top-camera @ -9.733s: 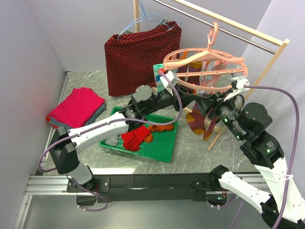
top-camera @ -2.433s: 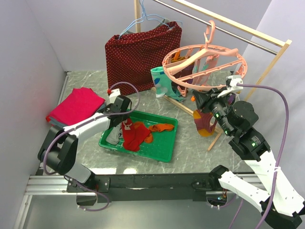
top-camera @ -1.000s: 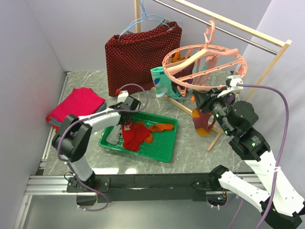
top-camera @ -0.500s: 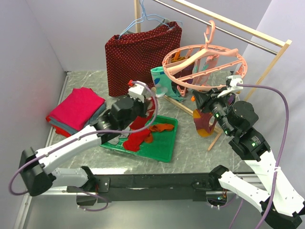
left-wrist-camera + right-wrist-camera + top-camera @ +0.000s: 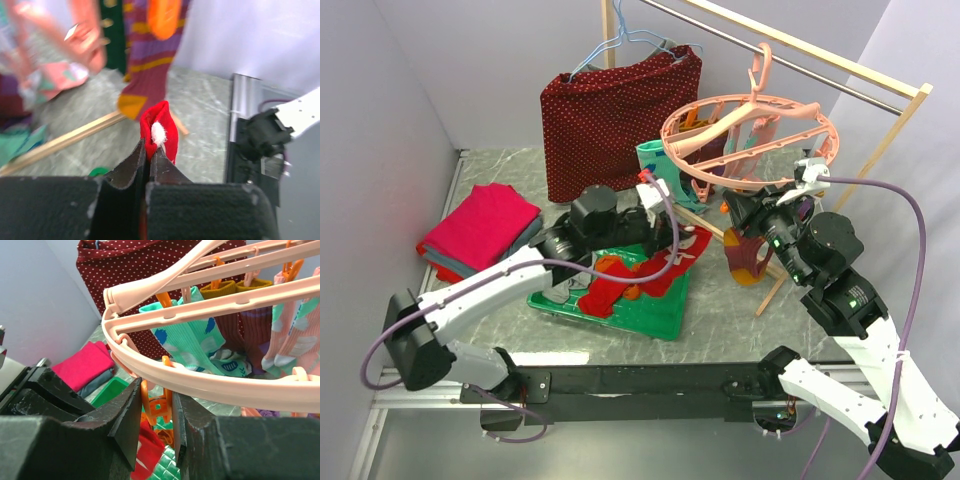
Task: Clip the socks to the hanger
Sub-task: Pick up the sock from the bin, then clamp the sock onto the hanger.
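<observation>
1. The red sock lay in the green tray a second ago. It is lifted now, with its tail trailing back toward the tray.
2. My left gripper is clamped tight on the sock's end, which pokes out past the fingertips.
3. My left arm has swung right and carried the sock near the salmon-pink hanger.
4. My right gripper has not moved. It is closed on an orange peg hanging under the hanger's ring.
5. I judge the pickup done. What remains is feeding the sock's edge into that peg.
</observation>
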